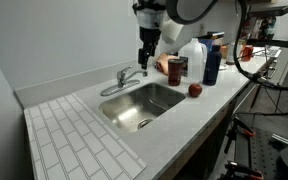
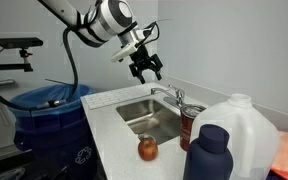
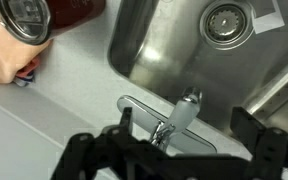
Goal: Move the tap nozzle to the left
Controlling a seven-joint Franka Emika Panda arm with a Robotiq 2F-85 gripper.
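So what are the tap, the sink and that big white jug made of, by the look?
The tap looks like chromed metal: mirror-bright, with sharp highlights. The sink seems to be brushed stainless steel, a duller grey with soft, streaky reflections. The jug is probably plastic: milky white and matte, with no shine.

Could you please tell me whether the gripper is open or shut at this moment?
Open: the gripper hangs over the tap nozzle with its jaws wide apart, holding nothing.
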